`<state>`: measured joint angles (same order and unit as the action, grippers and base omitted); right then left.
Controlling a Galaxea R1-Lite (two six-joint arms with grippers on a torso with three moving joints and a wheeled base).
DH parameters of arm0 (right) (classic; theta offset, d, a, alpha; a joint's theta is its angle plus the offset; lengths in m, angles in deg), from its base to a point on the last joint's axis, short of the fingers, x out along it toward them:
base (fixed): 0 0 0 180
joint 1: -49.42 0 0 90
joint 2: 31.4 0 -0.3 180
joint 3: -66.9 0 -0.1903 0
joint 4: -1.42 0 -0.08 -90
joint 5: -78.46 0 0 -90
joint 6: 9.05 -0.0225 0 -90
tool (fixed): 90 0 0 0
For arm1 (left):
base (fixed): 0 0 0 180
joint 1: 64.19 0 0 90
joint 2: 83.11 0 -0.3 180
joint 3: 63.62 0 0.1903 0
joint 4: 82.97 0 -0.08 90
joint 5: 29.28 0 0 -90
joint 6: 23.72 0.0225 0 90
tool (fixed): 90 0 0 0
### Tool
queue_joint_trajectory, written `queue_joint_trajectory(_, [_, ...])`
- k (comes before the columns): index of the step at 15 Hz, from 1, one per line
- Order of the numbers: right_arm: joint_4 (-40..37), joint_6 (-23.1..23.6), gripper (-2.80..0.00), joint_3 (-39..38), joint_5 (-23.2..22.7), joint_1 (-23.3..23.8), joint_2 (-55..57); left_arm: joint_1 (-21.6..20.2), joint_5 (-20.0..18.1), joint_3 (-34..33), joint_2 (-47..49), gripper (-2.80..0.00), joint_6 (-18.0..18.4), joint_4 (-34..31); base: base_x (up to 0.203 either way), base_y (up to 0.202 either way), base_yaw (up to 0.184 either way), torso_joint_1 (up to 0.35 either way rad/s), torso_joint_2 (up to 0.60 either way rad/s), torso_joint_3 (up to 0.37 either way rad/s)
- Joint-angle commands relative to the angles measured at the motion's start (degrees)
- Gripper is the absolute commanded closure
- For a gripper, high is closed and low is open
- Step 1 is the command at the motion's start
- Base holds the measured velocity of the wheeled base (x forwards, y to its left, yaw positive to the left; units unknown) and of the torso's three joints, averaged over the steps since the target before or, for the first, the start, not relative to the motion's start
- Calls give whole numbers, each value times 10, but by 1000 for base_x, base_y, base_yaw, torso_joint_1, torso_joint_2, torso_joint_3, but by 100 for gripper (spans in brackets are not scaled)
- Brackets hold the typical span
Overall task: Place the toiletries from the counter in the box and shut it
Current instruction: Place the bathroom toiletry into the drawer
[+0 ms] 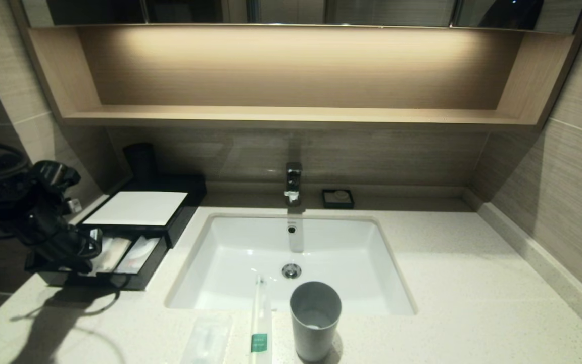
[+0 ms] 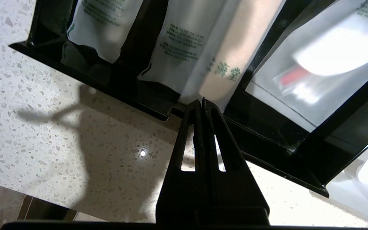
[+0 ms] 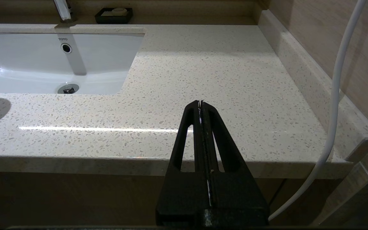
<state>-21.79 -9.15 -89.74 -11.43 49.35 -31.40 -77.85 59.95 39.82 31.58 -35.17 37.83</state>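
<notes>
1. My left gripper (image 2: 202,101) sits at the far left of the counter (image 1: 473,303), over the front edge of the box's pulled-out drawer (image 1: 142,270). Its fingers are pressed together and hold nothing; in the left wrist view the tips rest just at the drawer's black front rim.
2. The box (image 1: 137,208) stands at the back left of the counter, its white top panel flat and its drawer drawn out toward me. The drawer's compartments already hold white packets (image 2: 200,48) printed with green text, and the compartment nearest the sink holds a clear pouch (image 2: 318,60) with something white and red inside.
3. A flat clear plastic packet (image 1: 206,339) lies on the counter's front edge, just left of the wrapped stick, well apart from the box.
4. One long cream paper-wrapped stick (image 1: 260,323) with a green band lies next, its far end reaching over the sink's front rim. I can make out only this one stick on the counter.
5. A grey cup (image 1: 315,319) stands upright just right of the stick, at the sink's front rim.
6. The white sink (image 1: 372,263) fills the middle, with the tap (image 1: 293,182) behind it and a small black soap dish (image 1: 338,198) just right of the tap.
7. My right gripper (image 3: 200,103) hangs off the counter's front right edge, fingers closed together, holding nothing. A white cable (image 3: 337,95) runs beside it.
</notes>
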Motion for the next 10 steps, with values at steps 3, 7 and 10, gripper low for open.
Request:
queue_joint_trajectory(3, [0, 0, 0, -1, 0, 0, -1, 5, 0, 0, 2, 0, -8, 13, 0, 0, 0, 0, 0, 0])
queue_joint_trajectory(7, [0, 0, 0, -1, 0, 0, -1, 11, -1, 0, -19, 0, -22, 24, 0, 0, 0, 0, 0, 0])
queue_joint_trajectory(10, [0, 0, 0, -1, 0, 0, -1, 12, -5, -1, -61, 0, -35, 24, 0, 0, 0, 0, 0, 0])
